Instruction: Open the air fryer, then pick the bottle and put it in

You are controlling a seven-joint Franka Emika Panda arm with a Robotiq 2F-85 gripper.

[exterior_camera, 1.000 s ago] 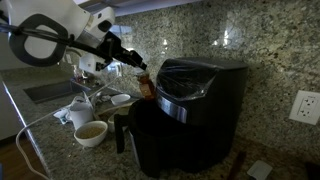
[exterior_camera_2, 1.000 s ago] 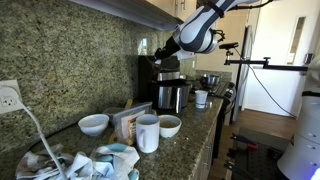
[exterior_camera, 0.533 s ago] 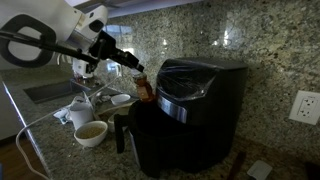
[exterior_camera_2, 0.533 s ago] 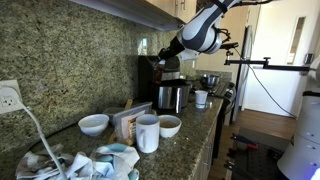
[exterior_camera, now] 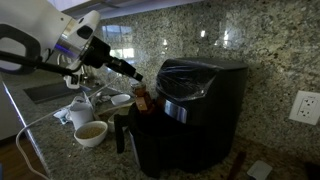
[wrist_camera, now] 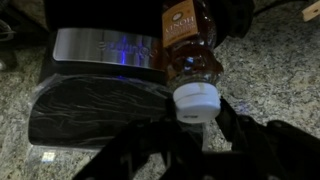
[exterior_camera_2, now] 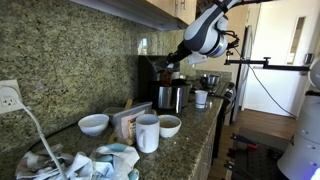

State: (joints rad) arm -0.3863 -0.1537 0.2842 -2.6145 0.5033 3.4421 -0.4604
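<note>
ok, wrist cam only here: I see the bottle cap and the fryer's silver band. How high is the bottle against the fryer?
Observer: In an exterior view the bottle is just off the air fryer front, about level with the silver band.
Operator: Anything on the counter nearby?
Observer: A white bowl of dry tan food stands on the counter near the fryer's front.
</note>
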